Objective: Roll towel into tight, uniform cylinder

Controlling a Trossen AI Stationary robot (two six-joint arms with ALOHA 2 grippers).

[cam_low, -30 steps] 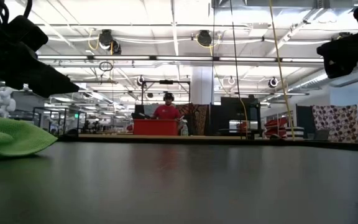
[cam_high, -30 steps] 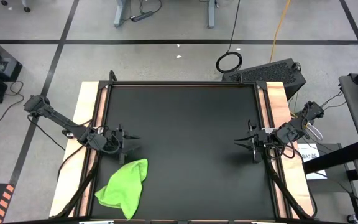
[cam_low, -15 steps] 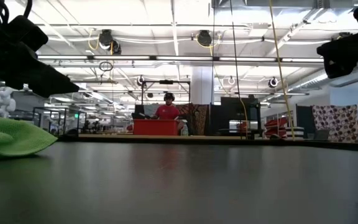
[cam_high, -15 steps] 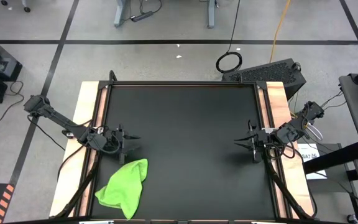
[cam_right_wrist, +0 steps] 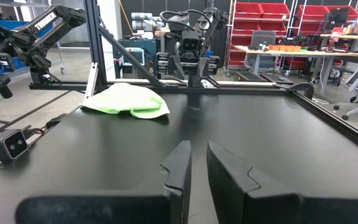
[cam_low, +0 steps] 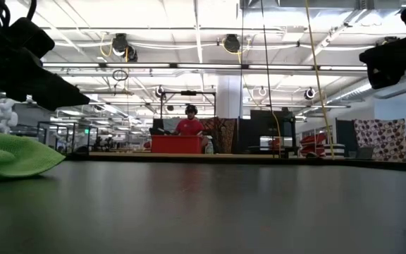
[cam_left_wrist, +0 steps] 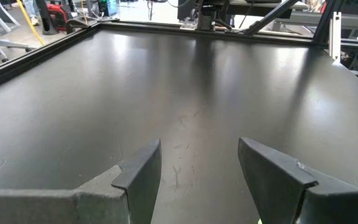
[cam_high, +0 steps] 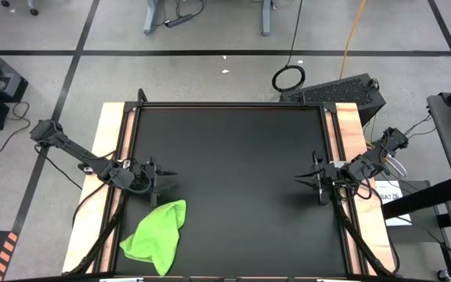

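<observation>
While the bright lime-green soft cloth towel (cam_high: 156, 237) lies crumpled at the black table's (cam_high: 233, 157) near-left corner, the left gripper (cam_high: 165, 179), jaws spread and empty, hovers just beyond it; the right gripper (cam_high: 308, 182), nearly closed, waits well apart.

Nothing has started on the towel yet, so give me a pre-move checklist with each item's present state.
1. Towel on the table: ok. It lies in a loose crumpled heap near the front left corner, not rolled.
2. Towel flat and ready to roll: not ok. It is bunched and folded over itself.
3. Left gripper free: ok. Its jaws stand open and empty, just behind the towel, not touching it.
4. Right gripper free: ok. Its jaws are nearly closed on nothing, at the table's right side, far from the towel.
5. Table between the grippers free of other things: ok.
6. White tag position: cannot tell.
</observation>
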